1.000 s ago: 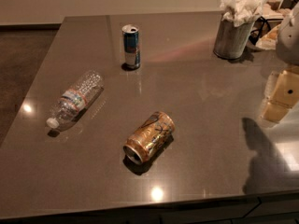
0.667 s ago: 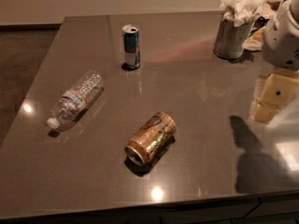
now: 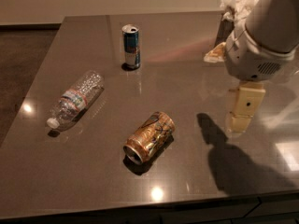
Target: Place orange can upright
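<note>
Lying on its side: the orange can (image 3: pixel 149 137), flat on the dark table (image 3: pixel 93 171), its rimmed end turned toward the near-left; same spot as a second ago.
Gripper: the gripper (image 3: pixel 243 115) hangs under the white arm (image 3: pixel 266 36), to the right of the orange can and well apart from it.
Jaws: cannot tell how far open they stand; nothing shows in their hold.
Change: arm and gripper have come in from the right edge, now nearer the orange can than before, and the arm fills more of the upper right corner.
Shadow: a dark shadow (image 3: pixel 233 157) lies on the table between the orange can and the gripper, toward the near edge; it has shifted left with the arm.
Blue and silver can (image 3: pixel 131 46): upright, beyond the orange can and slightly left; unmoved.
Water bottle (image 3: pixel 74 99): on its side, left of the orange can, cap toward the near-left; unmoved.
White tissue (image 3: pixel 238 1): far beyond and right of the orange can, now partly hidden by the arm.
</note>
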`<state>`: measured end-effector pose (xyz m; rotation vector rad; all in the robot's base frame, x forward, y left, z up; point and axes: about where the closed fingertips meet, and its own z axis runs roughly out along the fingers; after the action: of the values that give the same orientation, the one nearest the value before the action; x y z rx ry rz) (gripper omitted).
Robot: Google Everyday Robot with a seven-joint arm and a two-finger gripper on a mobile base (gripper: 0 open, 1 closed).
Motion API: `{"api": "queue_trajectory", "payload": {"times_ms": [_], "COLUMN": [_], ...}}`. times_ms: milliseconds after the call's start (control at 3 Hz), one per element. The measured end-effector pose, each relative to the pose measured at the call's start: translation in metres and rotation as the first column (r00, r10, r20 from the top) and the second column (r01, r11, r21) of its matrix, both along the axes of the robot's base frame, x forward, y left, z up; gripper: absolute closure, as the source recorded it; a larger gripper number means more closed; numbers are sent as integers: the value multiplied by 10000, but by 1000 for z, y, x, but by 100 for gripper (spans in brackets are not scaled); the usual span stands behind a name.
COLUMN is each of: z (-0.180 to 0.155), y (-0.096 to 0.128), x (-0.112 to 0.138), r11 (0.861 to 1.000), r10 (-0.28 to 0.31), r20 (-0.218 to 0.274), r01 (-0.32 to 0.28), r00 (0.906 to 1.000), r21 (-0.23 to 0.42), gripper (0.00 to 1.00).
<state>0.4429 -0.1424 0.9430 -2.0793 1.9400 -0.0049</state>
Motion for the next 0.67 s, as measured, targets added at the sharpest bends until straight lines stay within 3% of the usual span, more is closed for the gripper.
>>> {"api": "queue_trajectory", "payload": {"times_ms": [333, 667], "z": [-17, -34], "y": [33, 65], "x": [-14, -25], "r11": [9862, 9501], "r10": [1655, 3117], "r20": [-222, -431], "r01": [-1656, -3120], "r00": [9860, 9492], "r21": [-36, 5], "gripper": [0, 0]}}
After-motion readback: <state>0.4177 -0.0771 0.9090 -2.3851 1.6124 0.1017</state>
